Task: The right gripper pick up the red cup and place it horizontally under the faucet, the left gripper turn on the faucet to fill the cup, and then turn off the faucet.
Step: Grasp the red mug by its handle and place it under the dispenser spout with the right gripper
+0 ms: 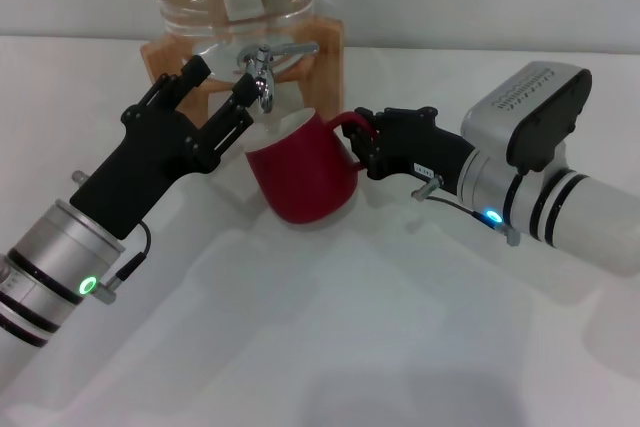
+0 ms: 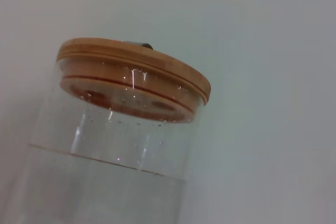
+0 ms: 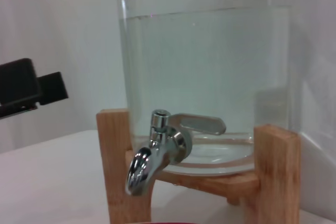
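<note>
Red cup (image 1: 300, 177): squat, glossy red, off-white inside, held above the tabletop (image 1: 350, 347) with its mouth tipped toward the faucet (image 1: 262, 72). Its red loop handle faces the right hand (image 1: 368, 147), whose black fingers close on it. Faucet: small chrome tap with a downturned spout and a flat lever lying sideways, away from the left hand (image 1: 222, 82); it sits just above the cup's rim, on a clear glass jar (image 3: 205, 72) partly filled with water. The spout lies just beside the tips of the left hand's spread fingers.
</note>
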Controlling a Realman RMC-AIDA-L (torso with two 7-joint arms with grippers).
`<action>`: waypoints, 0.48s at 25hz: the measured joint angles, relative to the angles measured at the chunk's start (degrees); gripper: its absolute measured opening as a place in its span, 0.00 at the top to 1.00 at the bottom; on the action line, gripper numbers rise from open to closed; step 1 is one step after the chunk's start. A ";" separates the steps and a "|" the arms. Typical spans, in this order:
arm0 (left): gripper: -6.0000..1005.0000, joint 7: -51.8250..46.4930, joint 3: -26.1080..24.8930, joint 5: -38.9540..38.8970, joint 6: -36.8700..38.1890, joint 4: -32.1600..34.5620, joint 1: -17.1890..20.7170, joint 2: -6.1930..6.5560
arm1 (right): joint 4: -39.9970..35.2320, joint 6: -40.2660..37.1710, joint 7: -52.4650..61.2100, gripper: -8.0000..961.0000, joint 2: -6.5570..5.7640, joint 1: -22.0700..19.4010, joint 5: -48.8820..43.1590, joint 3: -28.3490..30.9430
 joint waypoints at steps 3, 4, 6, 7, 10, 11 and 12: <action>0.25 0.05 -0.02 0.00 0.00 0.00 0.00 0.00 | 0.06 -0.24 0.02 0.82 0.00 0.13 0.40 -0.01; 0.25 0.08 -0.02 0.00 0.00 -0.01 0.00 0.00 | 0.07 -0.25 0.05 0.82 0.00 0.13 0.43 -0.01; 0.25 0.09 -0.02 0.00 0.00 -0.06 0.00 0.00 | 0.07 -0.19 0.14 0.82 0.00 0.06 0.63 -0.02; 0.25 0.09 -0.02 0.00 0.00 -0.09 0.00 0.00 | 0.07 -0.02 0.17 0.82 0.00 -0.03 0.77 -0.03; 0.25 0.09 -0.07 0.00 0.00 -0.12 0.00 0.00 | 0.14 0.73 0.18 0.82 0.00 -0.26 1.01 -0.04; 0.25 0.09 -0.09 0.00 0.00 -0.12 0.00 0.00 | 0.14 0.76 0.16 0.82 0.00 -0.26 1.01 -0.07; 0.25 0.09 -0.12 0.00 0.00 -0.12 0.00 0.00 | 0.14 0.76 0.13 0.82 0.00 -0.22 1.01 -0.15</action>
